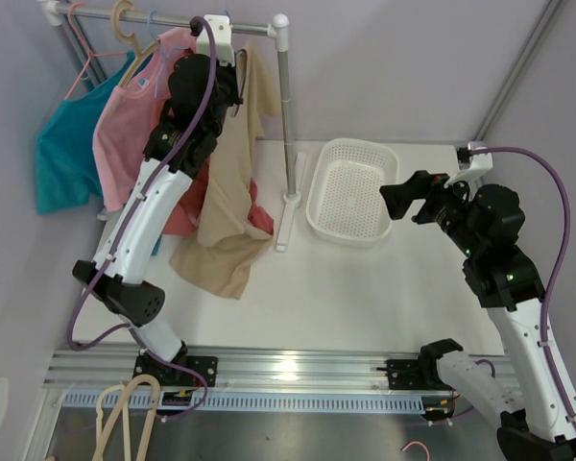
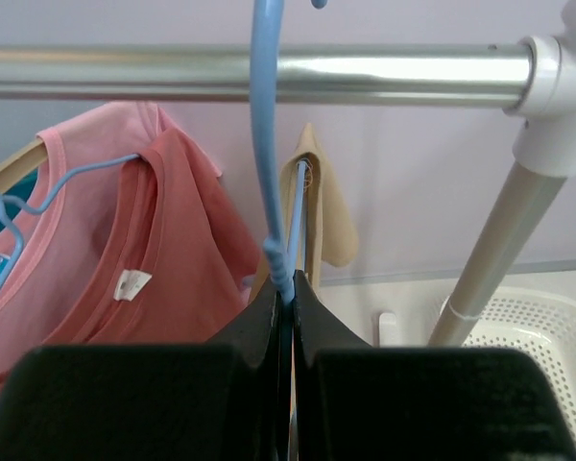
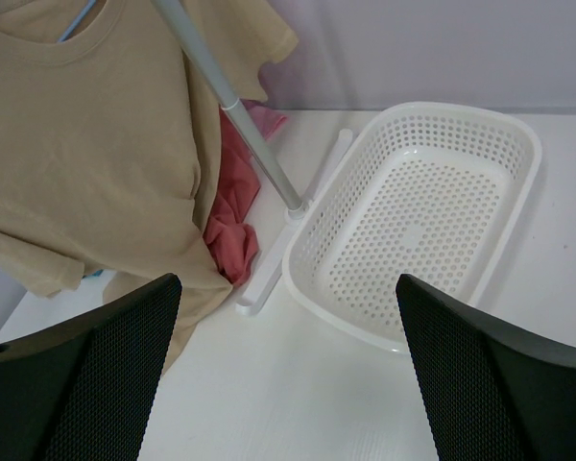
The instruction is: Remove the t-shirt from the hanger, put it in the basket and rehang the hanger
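1. L fingers (image 2: 312,331) clamped on blue hanger (image 2: 266,163) neck, just below rail (image 2: 125,72).
2. R fingers (image 3: 77,375) wide, empty; beige t-shirt (image 3: 86,144) at their 10 o'clock, on hanger.
3. Cloth prob. soft, light, limp: take shoulder fabric, slide off.

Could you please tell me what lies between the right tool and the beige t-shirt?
Top view: the white basket and the rack's upright pole stand between the right tool and the beige t-shirt.
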### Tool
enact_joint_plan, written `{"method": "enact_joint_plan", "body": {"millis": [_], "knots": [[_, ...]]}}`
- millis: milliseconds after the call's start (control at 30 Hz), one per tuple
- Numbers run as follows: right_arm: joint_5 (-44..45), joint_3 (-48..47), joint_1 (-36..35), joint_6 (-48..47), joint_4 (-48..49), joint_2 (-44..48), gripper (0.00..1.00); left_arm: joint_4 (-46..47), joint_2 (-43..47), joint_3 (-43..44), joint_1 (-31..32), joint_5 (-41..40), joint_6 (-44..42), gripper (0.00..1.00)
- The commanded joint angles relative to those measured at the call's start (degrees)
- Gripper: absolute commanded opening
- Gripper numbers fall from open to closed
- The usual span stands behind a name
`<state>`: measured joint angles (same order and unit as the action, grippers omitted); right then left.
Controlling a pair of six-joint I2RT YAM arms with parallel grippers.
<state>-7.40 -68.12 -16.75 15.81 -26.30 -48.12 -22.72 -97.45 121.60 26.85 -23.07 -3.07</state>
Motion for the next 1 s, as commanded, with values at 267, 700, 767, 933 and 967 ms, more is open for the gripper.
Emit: {"method": "enact_joint_plan", "body": {"millis": [267,700,767,933,967], "knots": [[-3.68,-2.01,-4.94,-1.13,2.05,-3.64,1.00,0.75,13.95,-12.78,3.99,-9.87,4.90,0.01],[6.52,-9.57,-28.58,-5.71,4.94,-14.80,0.99,-7.06,15.54,-13.17,11.38,-34.46,13.61,0.01],[6.61,-10.81,-30.87,-6.41,6.96,-16.56,0.97,-10.06,12.82,-10.95,13.57,-40.00,13.71,0.01],[7.31,-6.42,-40.09,-10.54,17.06,-18.41,0.97,-4.72,10.26,-11.55,17.18,-54.71,8.09,0.01],[6.96,-5.54,-40.55,-10.54,19.08,-18.94,0.96,-3.48,10.35,-12.17,17.70,-54.89,6.43,0.01]]}}
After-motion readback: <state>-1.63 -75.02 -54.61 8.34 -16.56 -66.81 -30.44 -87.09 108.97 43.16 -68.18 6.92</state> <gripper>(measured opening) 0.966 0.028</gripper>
